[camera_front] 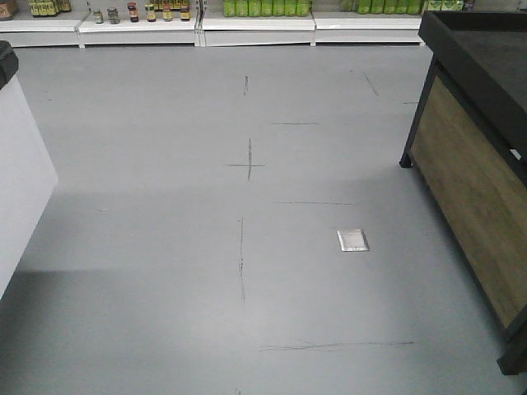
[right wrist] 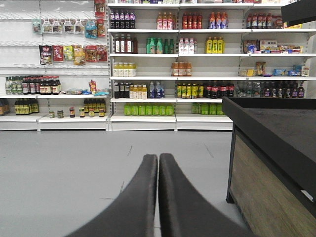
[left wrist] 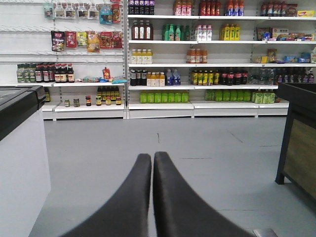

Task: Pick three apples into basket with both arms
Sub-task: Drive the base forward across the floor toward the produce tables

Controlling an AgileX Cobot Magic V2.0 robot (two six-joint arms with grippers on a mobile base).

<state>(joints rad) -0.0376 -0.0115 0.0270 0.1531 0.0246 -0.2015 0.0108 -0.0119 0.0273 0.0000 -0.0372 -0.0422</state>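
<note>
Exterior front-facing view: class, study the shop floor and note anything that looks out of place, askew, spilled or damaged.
Nothing is spilled or broken. The grey floor carries thin dark lines, some crossing, like scuffs or markings, and a small silver plate lies near the wood-sided counter.

Our front camera tilts down at the grey floor (camera_front: 165, 271). Wrist cameras look level past the left gripper (left wrist: 152, 158) and right gripper (right wrist: 158, 159) toward shared distant shelves (left wrist: 197, 64).
</note>
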